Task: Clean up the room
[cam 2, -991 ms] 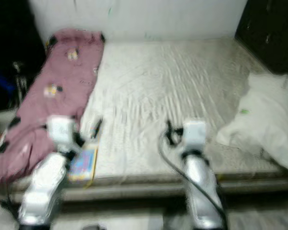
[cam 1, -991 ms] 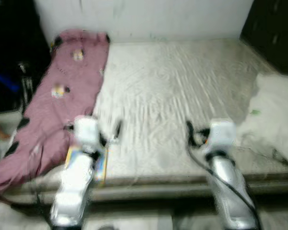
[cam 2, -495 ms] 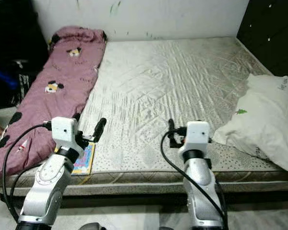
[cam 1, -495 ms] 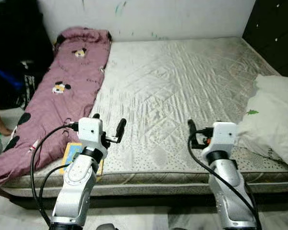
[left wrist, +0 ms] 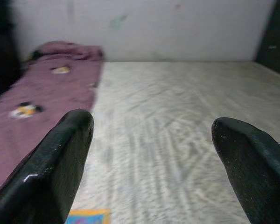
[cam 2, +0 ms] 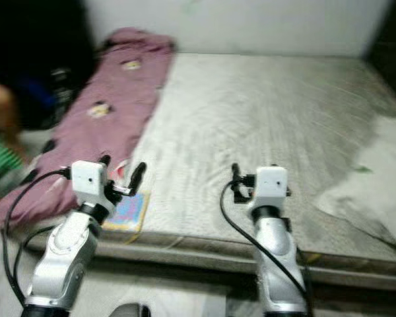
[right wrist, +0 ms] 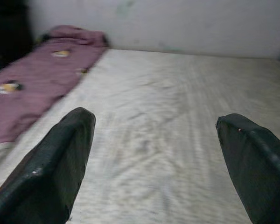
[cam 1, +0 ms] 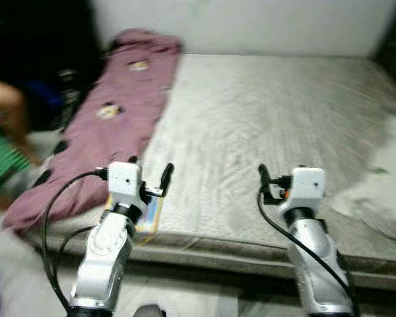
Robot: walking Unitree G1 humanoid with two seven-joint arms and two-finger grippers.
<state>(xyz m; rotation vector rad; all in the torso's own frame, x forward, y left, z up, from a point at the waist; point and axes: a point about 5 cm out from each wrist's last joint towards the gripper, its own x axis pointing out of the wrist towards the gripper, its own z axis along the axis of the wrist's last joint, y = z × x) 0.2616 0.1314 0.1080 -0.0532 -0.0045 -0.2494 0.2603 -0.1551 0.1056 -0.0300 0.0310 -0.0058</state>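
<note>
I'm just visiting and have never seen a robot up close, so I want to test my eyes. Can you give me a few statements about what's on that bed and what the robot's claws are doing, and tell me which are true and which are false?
1. A pink blanket lies along the robot's left side of the mattress. True.
2. The left gripper is clamped on the blanket. False: its fingers are spread open and hold nothing.
3. A colourful book lies at the near edge of the mattress, beside the blanket. True.
4. The right gripper holds the white pillow. False: it is open and empty above the mattress; the pillow lies off to the robot's right.
5. The book sits in the middle of the mattress. False: it is at the near left edge.
</note>
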